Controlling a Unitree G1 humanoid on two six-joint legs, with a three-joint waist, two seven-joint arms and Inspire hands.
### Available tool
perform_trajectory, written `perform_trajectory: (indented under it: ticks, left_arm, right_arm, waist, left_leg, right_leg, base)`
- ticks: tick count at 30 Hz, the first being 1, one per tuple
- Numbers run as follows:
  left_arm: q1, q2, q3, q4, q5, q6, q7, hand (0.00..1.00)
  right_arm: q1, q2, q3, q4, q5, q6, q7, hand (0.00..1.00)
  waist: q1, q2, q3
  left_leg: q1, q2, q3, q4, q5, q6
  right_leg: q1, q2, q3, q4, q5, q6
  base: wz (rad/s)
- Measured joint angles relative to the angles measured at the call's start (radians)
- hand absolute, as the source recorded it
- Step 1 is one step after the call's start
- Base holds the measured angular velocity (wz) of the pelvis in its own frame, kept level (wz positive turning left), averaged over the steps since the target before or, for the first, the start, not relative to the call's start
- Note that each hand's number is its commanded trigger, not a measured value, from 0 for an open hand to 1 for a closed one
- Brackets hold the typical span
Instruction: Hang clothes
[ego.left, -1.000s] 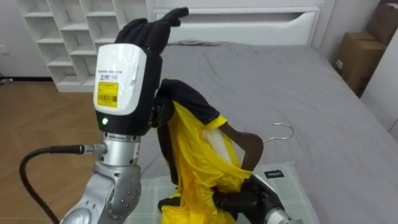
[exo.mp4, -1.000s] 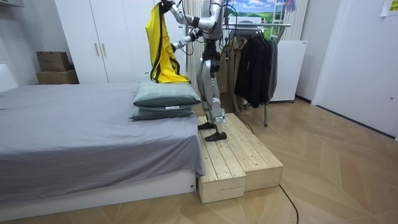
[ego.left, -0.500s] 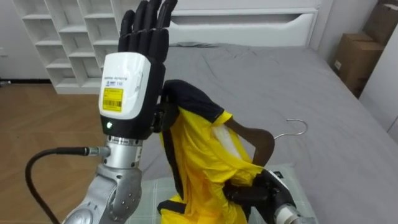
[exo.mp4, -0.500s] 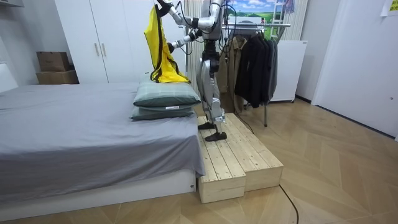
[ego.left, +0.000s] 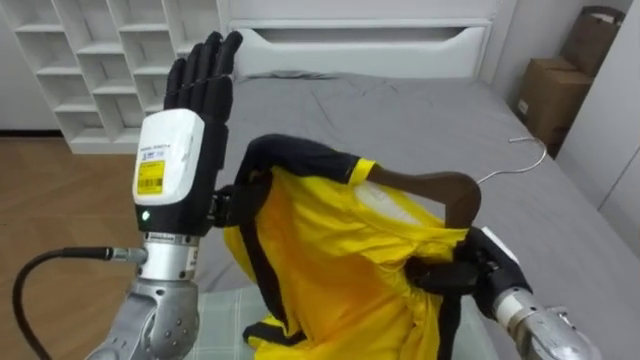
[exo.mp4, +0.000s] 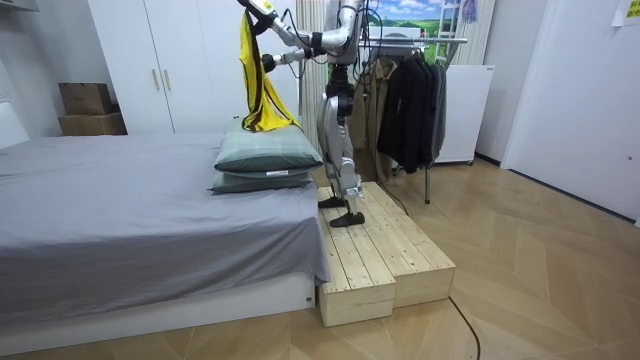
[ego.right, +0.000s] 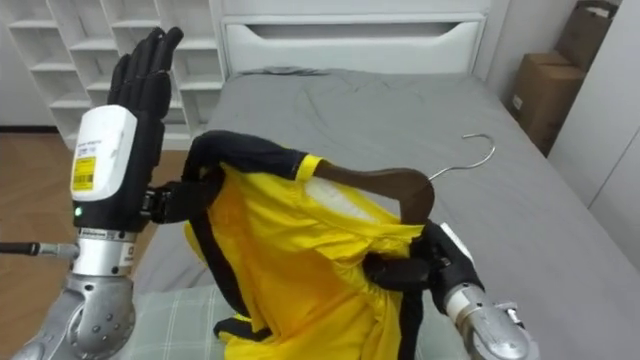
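Note:
A yellow shirt with dark trim hangs on a dark wooden hanger whose metal hook points to the right. My right hand, low on the right, is shut on the hanger's right side through the cloth. My left hand is raised at the left with straight fingers, its back toward me. The shirt's dark shoulder lies against its palm side. In the room view the shirt hangs down to the pillows, and I stand on a wooden platform.
A grey bed with a white headboard lies ahead. White shelving stands at the left, cardboard boxes at the right. A rack of dark clothes stands behind me. A pale checked pillow lies below the shirt.
My right hand has lifted the hanger up and to the right, spreading the shirt wider. The left hand's fingers have straightened upward. In the room view the shirt's hem is about as low as before.

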Motion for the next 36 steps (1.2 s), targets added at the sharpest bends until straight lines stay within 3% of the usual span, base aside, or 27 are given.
perform_trajectory:
  ticks: [4, 9, 11, 17, 21, 24, 32, 36]
  left_arm:
    - [-0.001, 0.005, 0.024, 0.056, -0.027, 0.003, 0.001, 0.00]
    - [0.000, 0.005, 0.025, 0.111, -0.051, 0.019, -0.024, 0.00]
    - [0.000, 0.005, 0.025, 0.116, -0.058, 0.032, -0.063, 0.00]
    - [0.018, -0.015, 0.017, 0.164, -0.063, 0.058, -0.148, 0.00]
    - [0.031, -0.016, -0.018, 0.246, -0.160, 0.079, -0.219, 0.00]
    - [0.068, -0.031, -0.027, 0.278, -0.219, 0.103, -0.287, 0.00]
    - [0.203, -0.029, -0.055, 0.357, -0.274, 0.115, -0.488, 0.00]
    - [0.229, -0.029, -0.057, 0.357, -0.269, 0.115, -0.557, 0.00]
  right_arm:
    - [-0.064, -0.015, 0.000, 0.005, -0.008, 0.011, -0.009, 1.00]
    - [-0.134, -0.018, 0.000, 0.009, -0.092, 0.013, -0.011, 1.00]
    - [-0.176, -0.019, 0.000, 0.010, -0.132, 0.031, 0.003, 1.00]
    - [-0.226, -0.028, 0.000, -0.007, -0.220, 0.035, 0.003, 1.00]
    - [-0.243, -0.029, 0.001, -0.007, -0.246, 0.035, 0.005, 1.00]
    - [-0.243, -0.028, 0.001, -0.006, -0.248, 0.035, 0.006, 1.00]
    - [-0.243, -0.028, 0.001, -0.006, -0.191, 0.036, 0.020, 1.00]
    - [-0.243, -0.034, 0.001, -0.006, -0.176, 0.032, 0.030, 1.00]
  waist:
    - [-0.017, -0.005, 0.0004]
    - [-0.020, -0.023, 0.0095]
    - [-0.026, -0.025, 0.0100]
    - [-0.026, -0.024, 0.0093]
    - [-0.031, -0.025, 0.0086]
    - [-0.034, -0.026, 0.0088]
    - [-0.039, -0.040, 0.0078]
    - [-0.037, -0.048, 0.0074]
  left_leg:
    - [0.005, 0.002, 0.006, -0.001, 0.000, 0.000]
    - [-0.001, 0.003, 0.012, -0.004, 0.000, 0.000]
    - [-0.017, -0.002, 0.012, -0.012, -0.001, 0.001]
    - [-0.020, 0.000, 0.012, -0.007, 0.001, 0.003]
    - [-0.016, 0.008, 0.013, -0.008, 0.002, 0.003]
    - [-0.017, 0.007, 0.013, -0.009, 0.001, 0.003]
    - [-0.024, 0.006, 0.004, -0.012, 0.001, 0.003]
    - [-0.035, 0.004, -0.002, -0.007, 0.001, 0.003]
  right_leg:
    - [0.000, 0.000, 0.001, 0.008, 0.000, 0.001]
    - [-0.009, 0.002, 0.011, 0.010, 0.000, 0.001]
    - [-0.025, 0.005, 0.014, 0.009, 0.000, 0.001]
    - [-0.025, 0.005, 0.012, 0.009, 0.001, 0.001]
    - [-0.024, -0.002, 0.003, 0.009, 0.001, 0.002]
    - [-0.024, -0.003, 0.001, 0.007, 0.001, 0.002]
    - [-0.022, -0.001, -0.015, -0.005, 0.001, 0.002]
    - [-0.022, 0.000, -0.025, -0.005, 0.001, 0.002]
  base:
    - [-0.03]
    - [-0.03]
    - [0.02]
    - [0.02]
    - [0.00]
    - [0.00]
    - [0.04]
    - [0.07]
